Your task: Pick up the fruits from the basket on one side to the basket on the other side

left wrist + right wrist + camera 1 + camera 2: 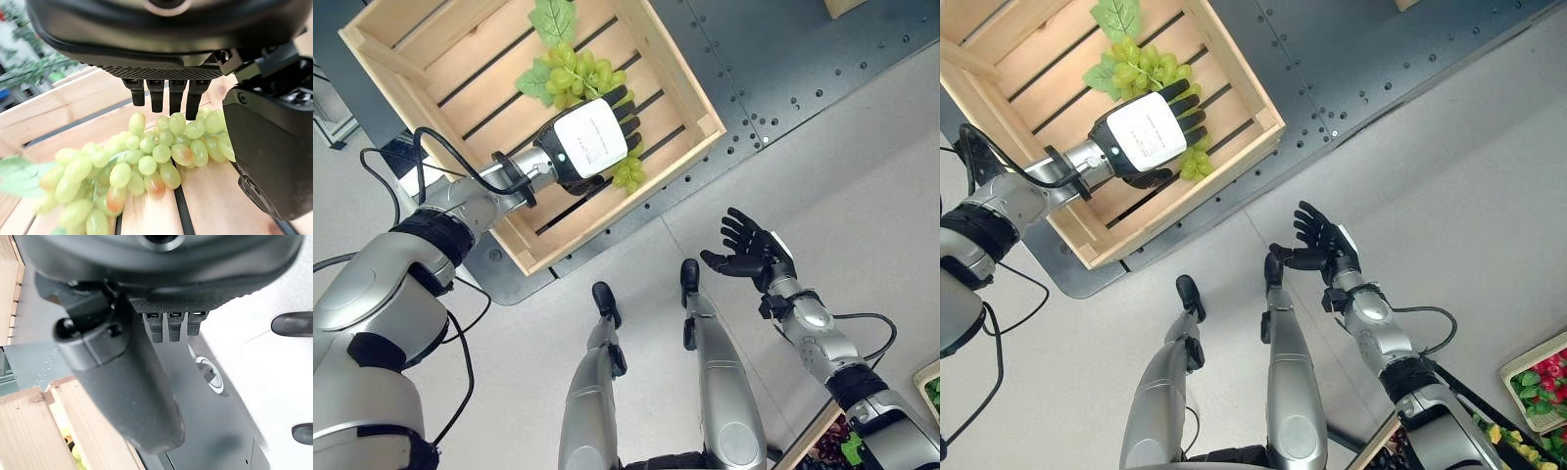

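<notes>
A bunch of green grapes (570, 73) with leaves lies on the slats of a wooden crate (705, 125) at the upper left. My left hand (590, 140) hovers palm-down right over the bunch, covering its near part. In the left wrist view its fingers (156, 95) are straight above the grapes (156, 156), with the thumb (274, 147) beside them and nothing gripped. My right hand (1325, 245) is held open with its palm facing inward over the floor at the lower right, holding nothing.
The crate sits on a dark metal plate (783, 69) dotted with holes. Trays with red and green fruit (1538, 377) show at the lower right edge. A corner of another wooden box (847, 6) is at the top right.
</notes>
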{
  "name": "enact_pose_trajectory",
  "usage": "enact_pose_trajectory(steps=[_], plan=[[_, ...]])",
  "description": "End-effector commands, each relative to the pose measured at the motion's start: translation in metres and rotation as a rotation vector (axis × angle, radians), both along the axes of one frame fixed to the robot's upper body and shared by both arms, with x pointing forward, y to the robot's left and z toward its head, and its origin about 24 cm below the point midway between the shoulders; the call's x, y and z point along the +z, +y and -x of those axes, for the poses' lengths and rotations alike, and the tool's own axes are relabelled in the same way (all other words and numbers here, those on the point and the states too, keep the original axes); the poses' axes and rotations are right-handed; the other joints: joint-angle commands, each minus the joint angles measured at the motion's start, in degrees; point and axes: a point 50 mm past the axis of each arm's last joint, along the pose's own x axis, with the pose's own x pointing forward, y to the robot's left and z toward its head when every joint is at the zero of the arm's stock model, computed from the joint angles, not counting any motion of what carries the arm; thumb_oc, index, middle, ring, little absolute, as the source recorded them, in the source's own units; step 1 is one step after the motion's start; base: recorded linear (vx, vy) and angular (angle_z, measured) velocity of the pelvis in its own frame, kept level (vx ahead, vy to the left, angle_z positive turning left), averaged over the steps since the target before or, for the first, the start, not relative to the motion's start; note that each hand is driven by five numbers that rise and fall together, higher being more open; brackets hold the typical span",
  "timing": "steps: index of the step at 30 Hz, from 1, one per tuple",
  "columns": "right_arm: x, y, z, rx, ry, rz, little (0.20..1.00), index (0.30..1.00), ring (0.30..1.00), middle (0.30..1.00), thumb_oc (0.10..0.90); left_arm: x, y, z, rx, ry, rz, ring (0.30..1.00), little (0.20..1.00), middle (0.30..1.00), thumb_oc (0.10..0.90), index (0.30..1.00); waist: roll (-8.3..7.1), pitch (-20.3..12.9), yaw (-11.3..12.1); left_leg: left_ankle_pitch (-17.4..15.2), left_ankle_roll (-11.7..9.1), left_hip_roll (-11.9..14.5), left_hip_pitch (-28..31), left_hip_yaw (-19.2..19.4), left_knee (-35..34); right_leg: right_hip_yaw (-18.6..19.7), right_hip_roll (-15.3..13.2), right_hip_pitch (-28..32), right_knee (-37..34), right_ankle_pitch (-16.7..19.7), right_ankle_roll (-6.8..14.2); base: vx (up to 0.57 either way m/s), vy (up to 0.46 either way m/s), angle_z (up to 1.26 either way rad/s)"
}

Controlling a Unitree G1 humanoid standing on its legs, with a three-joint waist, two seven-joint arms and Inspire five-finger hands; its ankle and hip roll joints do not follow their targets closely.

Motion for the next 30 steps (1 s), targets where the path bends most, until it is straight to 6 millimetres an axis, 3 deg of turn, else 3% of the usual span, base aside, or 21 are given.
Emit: enact_pose_trajectory(steps=[1, 10, 18, 19, 20, 22, 30], plan=[[0.033, 0.008, -0.006, 0.016, -0.159, -0.066, 0.900, 0.900, 0.900, 0.900, 0.800, 0.056, 0.002, 0.003, 0.009, -0.175, -0.031, 0.900, 0.900, 0.900, 0.800, 0.900, -2.87, -0.74, 0.33, -7.50, -0.83, 1.02, -2.96, 3.16, 8.07, -0.82, 0.22, 1.21, 3.14, -4.76, 1.13, 0.00, -0.034, 0.02], [0.033, 0.011, -0.006, 0.009, -0.168, -0.111, 0.900, 0.900, 0.900, 0.900, 0.800, 0.074, 0.004, -0.004, 0.215, -0.239, -0.052, 0.900, 0.900, 0.900, 0.800, 0.900, -4.06, -0.74, 0.34, -7.39, -0.86, 1.28, -6.57, 3.40, 8.81, -1.60, 0.26, -1.80, 2.81, -3.76, 1.63, 0.00, -0.033, 0.05], [0.035, 0.017, -0.002, 0.009, -0.193, -0.149, 0.900, 0.900, 0.900, 0.900, 0.800, 0.089, 0.023, -0.010, 0.487, -0.246, 0.043, 0.900, 0.900, 0.900, 0.800, 0.900, -5.15, -0.74, -0.14, -7.25, -0.61, 1.30, -9.71, 3.53, 9.13, -1.92, 0.53, -4.37, 1.42, -2.20, 2.15, 0.01, -0.013, 0.05], [0.035, 0.018, -0.001, 0.012, -0.197, -0.159, 0.900, 0.900, 0.900, 0.900, 0.800, 0.090, 0.024, -0.009, 0.513, -0.245, 0.055, 0.799, 0.799, 0.799, 0.733, 0.799, -5.25, -0.74, -0.18, -7.24, -0.57, 1.25, -10.11, 3.50, 9.11, -1.90, 0.50, -4.64, 1.01, -1.88, 2.25, 0.00, 0.000, 0.00], [0.035, 0.018, 0.001, 0.019, -0.205, -0.173, 0.900, 0.900, 0.900, 0.900, 0.800, 0.091, 0.025, -0.009, 0.518, -0.246, 0.056, 0.599, 0.599, 0.599, 0.599, 0.599, -5.35, -0.74, -0.21, -7.26, -0.53, 1.23, -10.28, 3.49, 8.94, -1.90, 0.49, -4.78, 0.70, -1.74, 2.35, 0.00, 0.000, 0.00], [0.037, 0.024, 0.003, 0.032, -0.224, -0.193, 0.900, 0.900, 0.900, 0.900, 0.800, 0.091, 0.023, -0.010, 0.531, -0.234, 0.046, 0.300, 0.300, 0.300, 0.400, 0.300, -5.59, -0.74, -0.31, -7.31, -0.37, 1.19, -10.32, 3.66, 8.65, -1.80, 0.66, -4.95, 0.51, -1.56, 2.56, 0.00, -0.016, 0.00], [0.042, 0.033, 0.007, 0.050, -0.265, -0.229, 0.900, 0.900, 0.900, 0.900, 0.800, 0.078, 0.023, -0.010, 0.443, -0.164, 0.052, 0.300, 0.300, 0.300, 0.400, 0.300, -4.91, -0.74, 0.05, -7.61, 0.02, 0.88, -8.30, 4.24, 7.92, -2.15, 0.27, -3.05, 0.11, -1.58, 3.12, -0.01, 0.003, 0.00]])
